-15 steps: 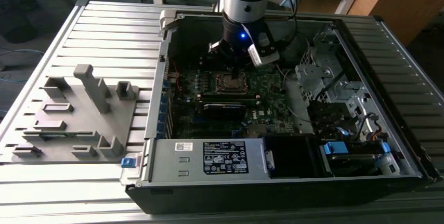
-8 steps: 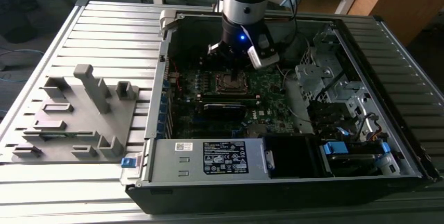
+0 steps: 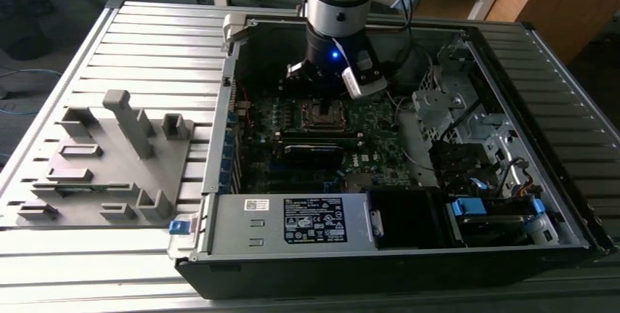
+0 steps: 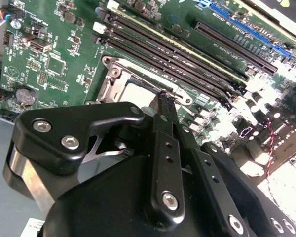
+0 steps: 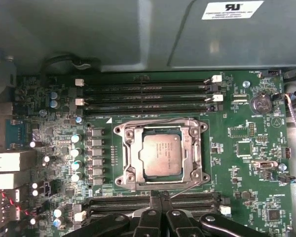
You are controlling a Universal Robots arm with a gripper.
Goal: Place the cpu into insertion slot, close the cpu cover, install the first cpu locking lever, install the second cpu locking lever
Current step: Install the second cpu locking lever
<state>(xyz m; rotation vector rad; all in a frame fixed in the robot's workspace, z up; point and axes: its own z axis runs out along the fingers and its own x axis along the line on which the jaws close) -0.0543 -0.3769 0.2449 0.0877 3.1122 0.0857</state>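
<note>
The gripper (image 5: 160, 197) has its two fingers pressed together, no gap between them, and nothing held. In the first wrist view the fingertips sit at the edge of the socket, right by a thin wire lever (image 5: 187, 188) that runs along that side of the frame. Whether the tips actually touch the lever cannot be told. In the second wrist view the fingers (image 4: 164, 148) point down at the same socket edge.

The cpu (image 5: 160, 154) lies flat in the insertion slot (image 5: 119, 180), silvery face up, seated square in the opening. The cpu cover (image 5: 130, 153) appears to be down over it, its frame ringing the chip, though how fully it is latched is not clear. Rows of long black memory slots (image 5: 145, 96) run on either side of the socket. In the exterior view the arm (image 3: 339, 15) stands over the open computer case (image 3: 388, 255), which rests on a ribbed metal surface (image 3: 145, 51) beside a grey parts fixture (image 3: 107, 160).

Risk assessment: the closed fingertips work very near the wire lever and the board. A slip off the lever could scrape nearby components or the memory slots. If the cover is not fully down, pressing a lever could bind it or load the chip unevenly.
</note>
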